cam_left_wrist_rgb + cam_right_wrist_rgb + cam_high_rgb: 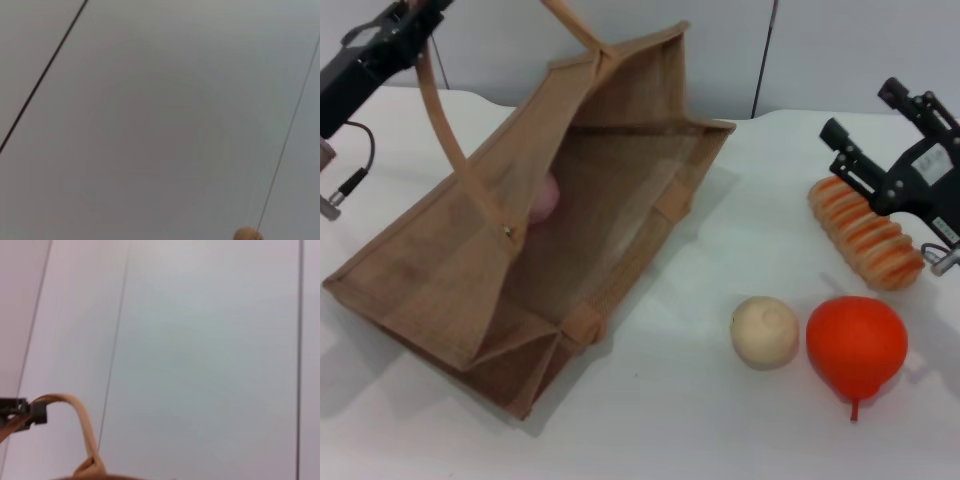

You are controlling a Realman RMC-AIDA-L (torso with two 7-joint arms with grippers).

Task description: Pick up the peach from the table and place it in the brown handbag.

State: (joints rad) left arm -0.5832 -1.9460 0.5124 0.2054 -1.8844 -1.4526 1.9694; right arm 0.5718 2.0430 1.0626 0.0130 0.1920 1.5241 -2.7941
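The left gripper, jaws closed on a handle, lifts open the brown handbag on the white table. The peach sits inside it. The right gripper hovers with jaws spread wide above a ridged orange pastry; nearby lie a cream ball and a red pear-shaped fruit.

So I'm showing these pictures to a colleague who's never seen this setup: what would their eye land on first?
First the brown handbag, tipped open across the table's left half, its handle lifted by the left claw, with the pink peach already showing inside. Next the bright orange-red fruit at front right beside a cream ball. The right claw hangs open, empty, over a ridged orange item.
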